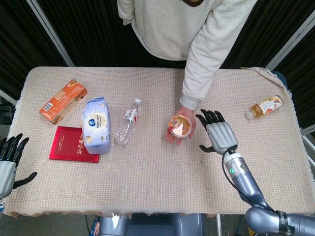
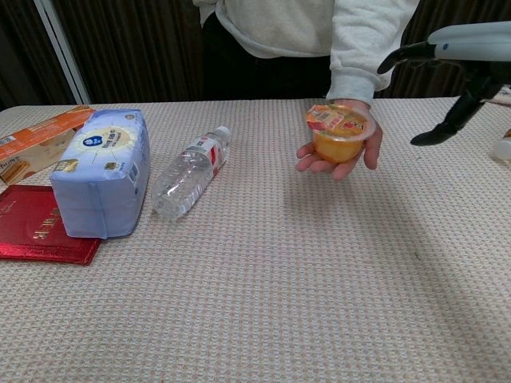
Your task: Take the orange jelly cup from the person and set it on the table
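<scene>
Looking down from the head view, I am seeing my right hand [image 1: 220,134] spread and empty, just right of the orange jelly cup [image 1: 179,125] resting in the person's palm [image 1: 183,129] at center. My left hand [image 1: 8,162] is idling at lower left, fingers apart. In the chest view, right-hand fingers [image 2: 415,53] are hovering upper right of the cup, probably not touching.

- A table [image 1: 147,187] with a beige woven cloth fills both views.
- Dark pleated curtains [image 2: 120,48] hang behind it.
- Pale metal poles [image 1: 49,32] slant at the back corners.
- Light is even, shadows soft.
</scene>
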Robot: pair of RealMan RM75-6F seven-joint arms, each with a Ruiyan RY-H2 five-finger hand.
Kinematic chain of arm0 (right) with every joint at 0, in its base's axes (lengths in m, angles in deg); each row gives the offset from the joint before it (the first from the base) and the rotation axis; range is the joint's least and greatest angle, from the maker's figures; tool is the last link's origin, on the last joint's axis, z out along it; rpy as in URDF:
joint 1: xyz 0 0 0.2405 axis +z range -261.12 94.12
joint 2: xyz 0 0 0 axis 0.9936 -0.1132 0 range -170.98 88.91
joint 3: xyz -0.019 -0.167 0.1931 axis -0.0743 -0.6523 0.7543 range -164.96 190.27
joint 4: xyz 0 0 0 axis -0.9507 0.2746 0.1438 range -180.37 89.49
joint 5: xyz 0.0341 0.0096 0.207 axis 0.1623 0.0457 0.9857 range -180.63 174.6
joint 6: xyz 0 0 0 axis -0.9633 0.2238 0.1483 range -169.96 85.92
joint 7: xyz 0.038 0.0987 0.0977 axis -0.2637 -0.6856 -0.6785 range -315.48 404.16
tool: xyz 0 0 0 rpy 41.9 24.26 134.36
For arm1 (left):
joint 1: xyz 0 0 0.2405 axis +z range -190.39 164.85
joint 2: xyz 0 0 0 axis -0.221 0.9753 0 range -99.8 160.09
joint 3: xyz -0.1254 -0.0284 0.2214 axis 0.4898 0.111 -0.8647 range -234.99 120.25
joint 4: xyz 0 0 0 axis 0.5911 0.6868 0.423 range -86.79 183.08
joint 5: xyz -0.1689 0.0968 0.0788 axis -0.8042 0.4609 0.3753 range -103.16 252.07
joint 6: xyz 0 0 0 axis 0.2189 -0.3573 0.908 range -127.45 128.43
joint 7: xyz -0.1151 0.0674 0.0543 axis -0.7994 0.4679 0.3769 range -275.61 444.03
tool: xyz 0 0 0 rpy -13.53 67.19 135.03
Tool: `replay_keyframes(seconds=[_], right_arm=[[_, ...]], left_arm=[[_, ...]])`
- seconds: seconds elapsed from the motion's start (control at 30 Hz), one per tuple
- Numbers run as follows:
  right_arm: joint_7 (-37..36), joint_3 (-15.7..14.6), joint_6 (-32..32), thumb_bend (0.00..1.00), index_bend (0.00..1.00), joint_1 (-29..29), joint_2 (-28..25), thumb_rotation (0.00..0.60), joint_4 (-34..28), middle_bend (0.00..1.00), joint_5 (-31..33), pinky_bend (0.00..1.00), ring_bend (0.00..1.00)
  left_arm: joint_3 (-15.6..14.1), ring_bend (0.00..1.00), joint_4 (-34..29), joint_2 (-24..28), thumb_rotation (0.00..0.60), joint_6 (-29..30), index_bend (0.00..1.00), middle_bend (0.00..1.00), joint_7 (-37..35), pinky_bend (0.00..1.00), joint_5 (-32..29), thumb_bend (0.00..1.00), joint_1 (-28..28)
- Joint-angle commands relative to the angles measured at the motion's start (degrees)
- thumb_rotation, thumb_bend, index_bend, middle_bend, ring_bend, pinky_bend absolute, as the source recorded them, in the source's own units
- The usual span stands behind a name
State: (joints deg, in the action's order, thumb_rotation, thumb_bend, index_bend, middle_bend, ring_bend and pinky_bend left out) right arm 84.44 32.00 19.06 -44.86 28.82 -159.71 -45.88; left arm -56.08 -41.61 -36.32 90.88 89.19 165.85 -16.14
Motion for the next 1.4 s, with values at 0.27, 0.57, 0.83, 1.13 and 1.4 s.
replay_keyframes(seconds=[0.27,0.57,0.83,1.13,1.4], right_arm=[[10.8,3.8,1.6,0.16,0.11,15.8,5.5,0.6,0.3,0.0,23.8,0.0,0.0],[11.9,2.4,2.3,0.17,0.16,22.3,9.4,0.6,5.0,0.04,30.3,0.0,0.0],[11.3,-0.4,2.9,0.22,0.31,23.8,11.3,0.6,9.2,0.21,30.2,0.15,0.13],[7.2,-3.7,5.2,0.31,0.67,22.1,12.5,0.6,9.6,0.57,19.5,0.62,0.52],[5.8,-5.0,8.6,0.31,0.68,20.3,9.7,0.6,2.2,0.58,13.1,0.62,0.52]], left_arm=[[0.0,0.0,-0.4,0.3,0.6,-0.7,0.0,0.0,-0.8,0.0,-0.5,0.08,-0.1],[0.1,0.0,-1.2,1.0,0.6,-1.9,0.0,0.0,-1.6,0.0,-1.9,0.08,-0.3],[0.0,0.0,-1.6,1.2,0.6,-2.0,0.0,0.0,-1.7,0.0,-2.0,0.08,-0.2],[-0.1,0.0,-1.7,1.1,0.6,-2.0,0.0,0.0,-1.5,0.0,-1.9,0.08,-0.3],[-0.1,0.0,-1.7,1.0,0.6,-2.2,0.0,0.0,-1.2,0.0,-2.0,0.08,-0.3]])
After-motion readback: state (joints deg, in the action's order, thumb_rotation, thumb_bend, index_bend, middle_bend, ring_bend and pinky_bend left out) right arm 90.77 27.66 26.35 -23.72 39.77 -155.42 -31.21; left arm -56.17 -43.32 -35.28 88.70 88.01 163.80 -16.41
